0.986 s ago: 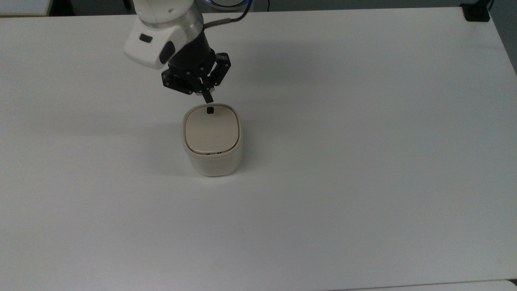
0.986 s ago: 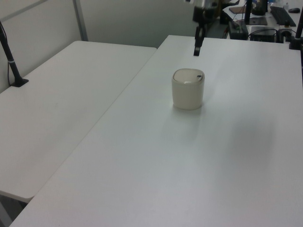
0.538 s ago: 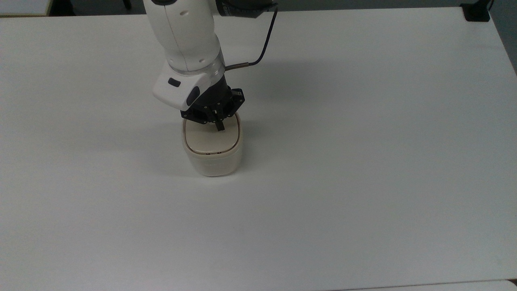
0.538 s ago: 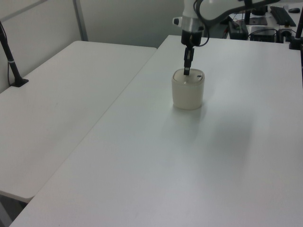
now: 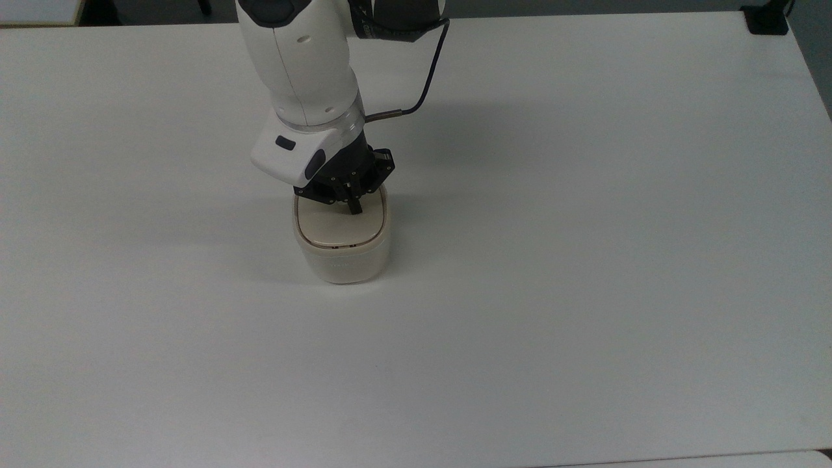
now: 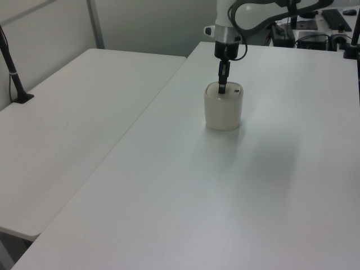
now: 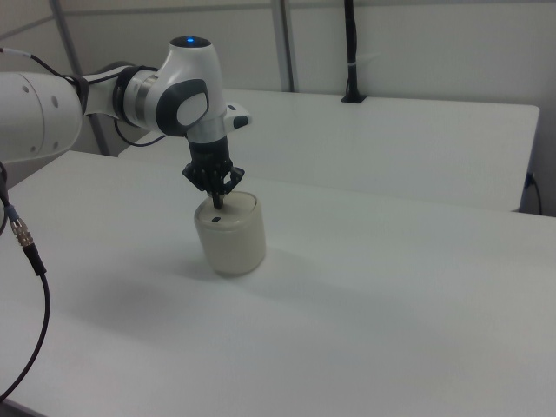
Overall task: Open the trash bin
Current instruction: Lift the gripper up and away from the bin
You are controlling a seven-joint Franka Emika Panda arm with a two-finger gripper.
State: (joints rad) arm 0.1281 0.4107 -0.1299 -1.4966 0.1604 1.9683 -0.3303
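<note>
The trash bin (image 5: 342, 260) (image 6: 223, 112) (image 7: 231, 239) is a small cream tub standing upright on the white table (image 5: 585, 260). Its flat tan lid (image 5: 335, 227) lies closed. My gripper (image 5: 354, 208) (image 6: 222, 89) (image 7: 217, 202) points straight down over the lid's far part, its two black fingers pressed together with nothing held. The lid's black button (image 6: 237, 90) (image 7: 216, 219) sits just to the right of the fingertips in the left view, and in the top view the gripper hides it. Whether the tips touch the lid I cannot tell.
A second white table (image 6: 73, 112) stands beside this one in the left view, with a black clamped post (image 6: 14, 73) on it. A black clamp (image 5: 767, 19) sits at the top view's far right corner. The arm's cable (image 5: 426, 78) hangs behind the gripper.
One second ago the gripper hung higher, beyond the bin's far edge, with the button in plain sight. It came down over the lid and has barely shifted in the last half second.
</note>
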